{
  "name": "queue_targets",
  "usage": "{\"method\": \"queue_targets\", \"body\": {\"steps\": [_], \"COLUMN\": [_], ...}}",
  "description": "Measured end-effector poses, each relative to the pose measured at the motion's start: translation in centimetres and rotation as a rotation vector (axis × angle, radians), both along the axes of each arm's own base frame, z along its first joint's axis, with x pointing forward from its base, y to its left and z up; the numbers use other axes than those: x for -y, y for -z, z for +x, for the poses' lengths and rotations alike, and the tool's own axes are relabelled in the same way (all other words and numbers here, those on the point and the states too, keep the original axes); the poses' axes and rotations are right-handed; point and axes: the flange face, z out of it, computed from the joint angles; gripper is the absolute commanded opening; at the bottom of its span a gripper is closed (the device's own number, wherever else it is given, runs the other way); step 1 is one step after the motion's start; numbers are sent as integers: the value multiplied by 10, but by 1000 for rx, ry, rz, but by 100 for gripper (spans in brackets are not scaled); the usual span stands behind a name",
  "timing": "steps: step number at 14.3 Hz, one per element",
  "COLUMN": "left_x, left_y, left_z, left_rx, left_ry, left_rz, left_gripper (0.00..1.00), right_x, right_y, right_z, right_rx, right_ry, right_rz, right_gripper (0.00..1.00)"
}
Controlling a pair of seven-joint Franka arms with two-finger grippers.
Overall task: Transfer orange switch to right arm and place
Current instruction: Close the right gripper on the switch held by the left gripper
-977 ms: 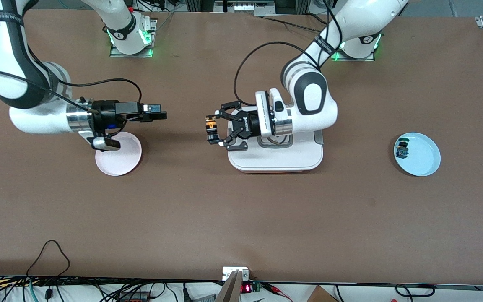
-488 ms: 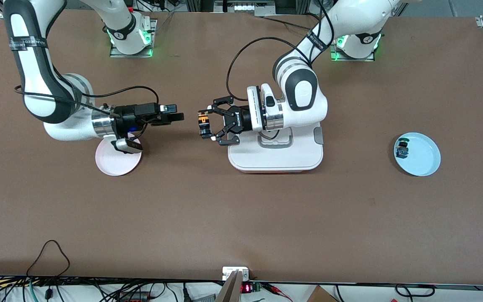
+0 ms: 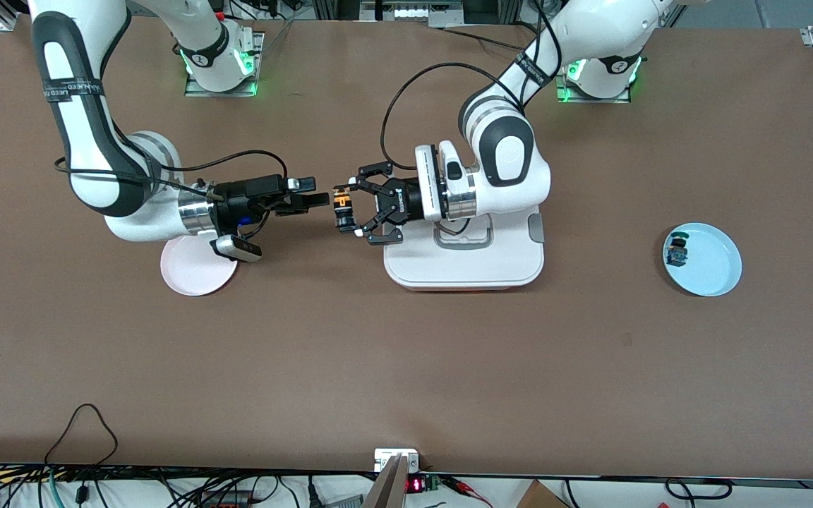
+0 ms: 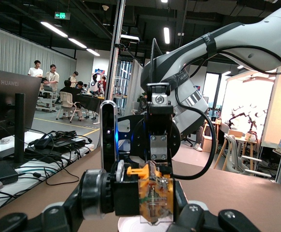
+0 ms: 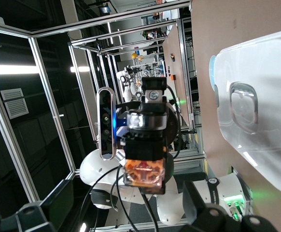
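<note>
The orange switch (image 3: 341,206) hangs in the air over bare table, between the pink plate and the white box. My left gripper (image 3: 345,210), the black linkage claw, is shut on it. In the left wrist view the switch (image 4: 152,195) sits between the claw's fingers (image 4: 58,212), its black barrel to one side. My right gripper (image 3: 316,197) points straight at it, open, with its tips just short of the switch. In the right wrist view the switch (image 5: 144,170) fills the middle, and my right gripper (image 5: 123,217) stands wide open.
A pink plate (image 3: 195,275) lies under the right wrist. A white lidded box (image 3: 463,264) sits under the left forearm. A pale blue plate (image 3: 713,271) toward the left arm's end holds a small blue part with a green cap (image 3: 677,250).
My right gripper has travelled toward the left gripper, closing most of the gap to the switch. The left gripper shifted slightly toward it early on, then held still.
</note>
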Motion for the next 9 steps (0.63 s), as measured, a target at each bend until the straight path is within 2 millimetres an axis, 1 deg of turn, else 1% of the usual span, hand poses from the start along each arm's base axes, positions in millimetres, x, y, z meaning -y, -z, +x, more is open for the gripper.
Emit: {"method": "queue_targets", "body": {"steps": [2, 5, 7, 9], "left_x": [0, 1, 1, 1], "left_y": [0, 0, 0, 0], "left_z": [0, -1, -1, -1], "left_rx": [0, 0, 0, 0], "left_ry": [0, 2, 3, 3], "left_rz": [0, 0, 0, 0], "left_gripper": [2, 2, 2, 2], "right_x": [-3, -6, -12, -21], "right_y": [2, -7, -10, -7], "right_z": [2, 12, 14, 13], "right_rx": [18, 52, 70, 107], "right_ry": [-1, 17, 21, 25], "right_rz": [0, -18, -31, -46], "right_gripper": [100, 100, 100, 100]}}
